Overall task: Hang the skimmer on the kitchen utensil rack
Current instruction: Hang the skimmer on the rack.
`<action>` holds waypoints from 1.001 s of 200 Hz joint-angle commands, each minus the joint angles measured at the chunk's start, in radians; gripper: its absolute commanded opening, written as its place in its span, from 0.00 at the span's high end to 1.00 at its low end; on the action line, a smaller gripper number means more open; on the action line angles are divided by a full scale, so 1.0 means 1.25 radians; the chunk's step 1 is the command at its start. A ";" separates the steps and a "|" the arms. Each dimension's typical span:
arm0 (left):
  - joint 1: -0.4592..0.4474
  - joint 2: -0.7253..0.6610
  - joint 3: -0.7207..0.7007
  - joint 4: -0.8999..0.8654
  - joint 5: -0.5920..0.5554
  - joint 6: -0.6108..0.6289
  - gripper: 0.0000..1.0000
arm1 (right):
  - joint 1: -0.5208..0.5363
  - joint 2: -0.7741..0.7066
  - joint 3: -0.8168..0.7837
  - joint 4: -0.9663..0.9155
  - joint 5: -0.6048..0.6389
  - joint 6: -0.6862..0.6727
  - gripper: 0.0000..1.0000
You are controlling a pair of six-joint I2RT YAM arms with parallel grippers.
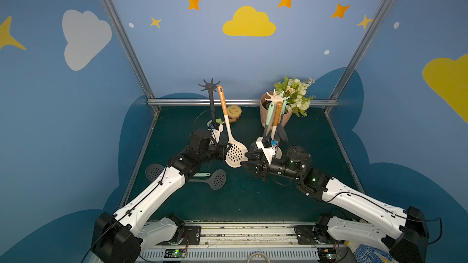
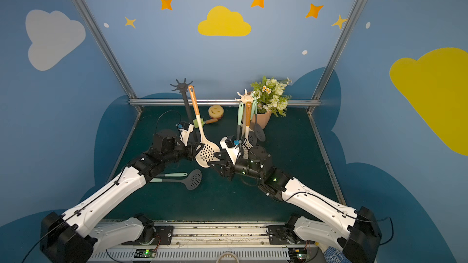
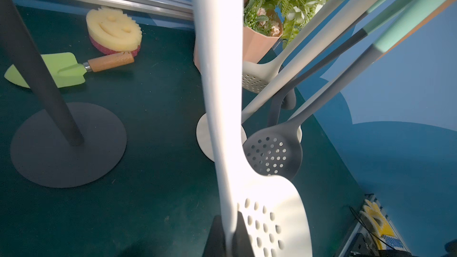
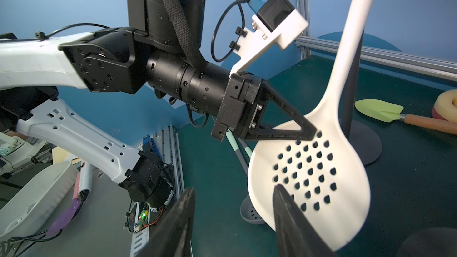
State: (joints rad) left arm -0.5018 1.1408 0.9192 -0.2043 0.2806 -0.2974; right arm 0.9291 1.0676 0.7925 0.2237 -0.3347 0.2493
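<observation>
Top views both show the left gripper [image 1: 226, 148] pressed shut on the white skimmer [image 1: 236, 155], pinching the rim of its holed head close to the neck. The skimmer stands nearly upright above the tabletop [image 1: 253, 198], orange handle up, its end just beside the hook crown of the black rack [image 1: 209, 86]; whether it is hooked on I cannot tell. The right gripper [image 1: 245, 161] is spread, holding nothing, its fingertips just beside the head's lower edge. Behind it a white rack [image 1: 274, 96] carries several utensils, in front of a flower pot [image 1: 287, 118]. A grey skimmer [image 1: 218, 178] lies flat near the left arm.

Left wrist view: the skimmer's pale neck rises between the two dark fingers [image 3: 215, 238], tightly clamped. The black rack's pole and round base stand nearby, with a green spatula [image 3: 66, 67] and a smiley sponge [image 3: 113, 29] lying beyond them.

Right wrist view: the right gripper's fingers [image 4: 178, 218] stand well apart; one crosses in front of the skimmer's holed face, though touching or not is unclear. The left gripper's tip grips the head's rim near the neck, and the black rack's pole stands just behind the neck.
</observation>
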 commanded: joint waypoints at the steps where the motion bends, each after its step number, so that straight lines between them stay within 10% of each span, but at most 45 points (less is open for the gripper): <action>1: 0.010 -0.012 -0.015 0.032 0.003 -0.026 0.97 | -0.002 0.005 -0.010 0.023 -0.006 0.001 0.50; 200: -0.039 -0.033 0.008 0.028 0.073 0.054 0.97 | -0.002 0.004 -0.019 0.032 -0.007 0.005 0.49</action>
State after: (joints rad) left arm -0.5419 1.1252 0.8970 -0.2134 0.3840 -0.2619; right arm 0.9291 1.0801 0.7792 0.2371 -0.3397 0.2539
